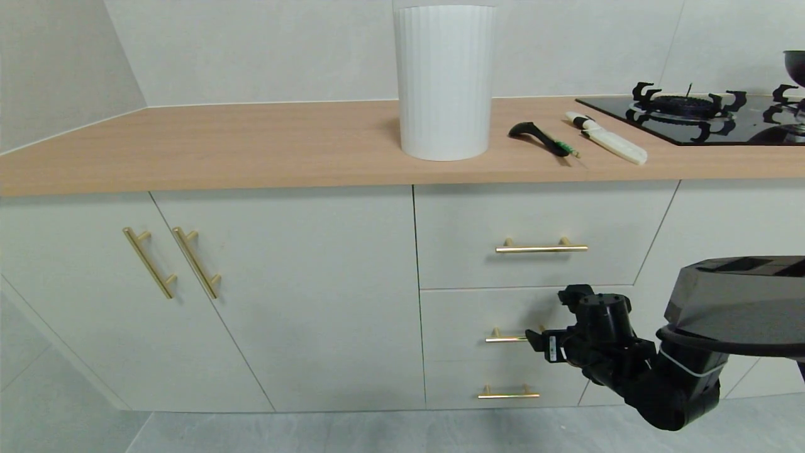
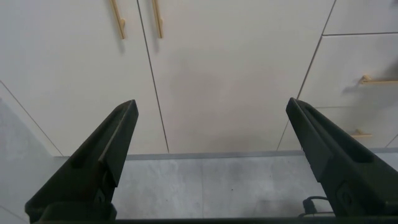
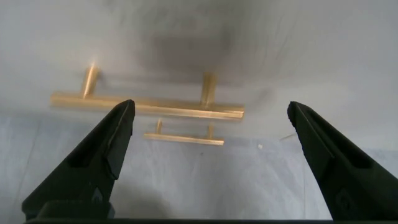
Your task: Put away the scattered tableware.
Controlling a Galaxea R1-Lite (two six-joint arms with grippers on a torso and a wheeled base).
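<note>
Up on the wooden bench [image 1: 251,145], by the head view: a tall white ribbed canister [image 1: 444,82], then toward the hob [image 1: 692,116] a black-handled utensil [image 1: 542,138] and a white knife [image 1: 607,137] lying near each other but apart; far below them, the right gripper [image 1: 539,345] close before the middle drawer handle [image 1: 506,338]. By the left wrist view: left gripper [image 2: 211,162] spread wide, holding nothing, facing the cupboard doors [image 2: 217,74] and grey floor [image 2: 205,186]. By the right wrist view: right gripper spread wide and empty, brass middle drawer handle ahead between its fingers but not gripped, bottom drawer handle [image 3: 183,138] farther off.
</note>
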